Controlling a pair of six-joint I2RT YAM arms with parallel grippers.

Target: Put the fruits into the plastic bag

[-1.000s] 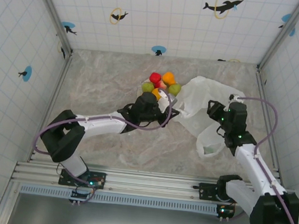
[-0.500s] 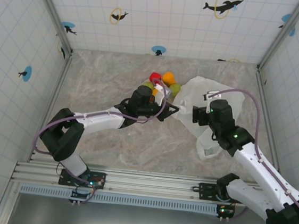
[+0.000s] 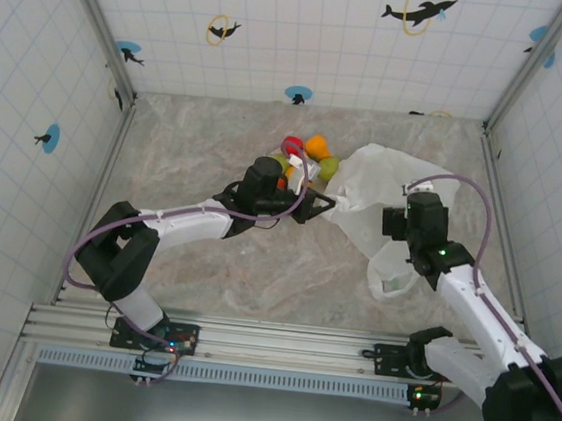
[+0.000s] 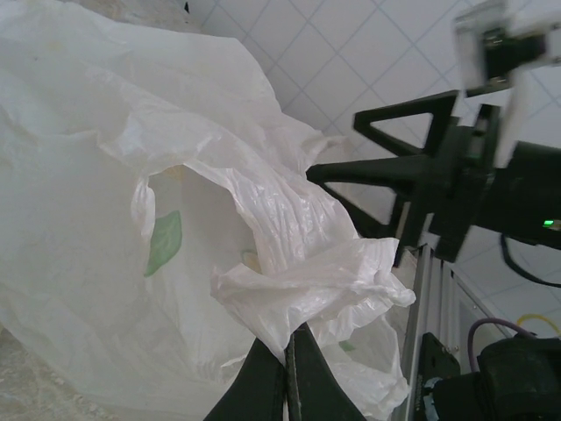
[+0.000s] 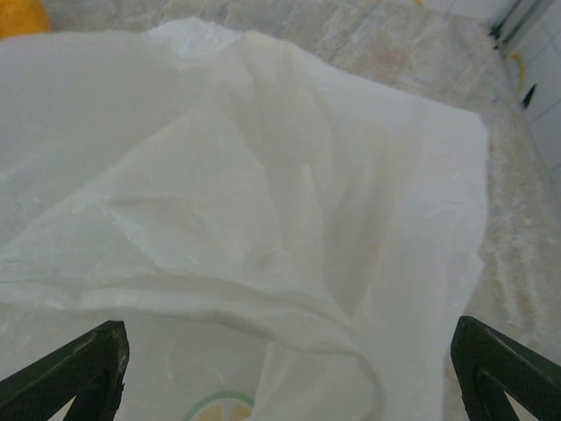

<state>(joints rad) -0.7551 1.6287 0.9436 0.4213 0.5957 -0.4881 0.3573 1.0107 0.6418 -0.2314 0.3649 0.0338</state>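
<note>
The left gripper [image 4: 287, 351] has its fingers pressed together on a bunched fold of the plastic bag [image 3: 384, 186]. It lifts that edge just beside the fruits [image 3: 305, 155], which lie piled on the table [image 3: 197, 151] at the bag's left border. By my reading the step in hand is opening the mouth. The pinch should be firm and rise gently, since the thin film could slip or tear, and the opposite rim wants a second hold so the opening spreads wide. The bag sprawls crumpled to the right of the pile. I see no fruit inside it, only a green mark [image 4: 164, 243] showing through the film. The right gripper [image 5: 287, 326] hovers above the bag, fingers spread wide, holding nothing
</note>
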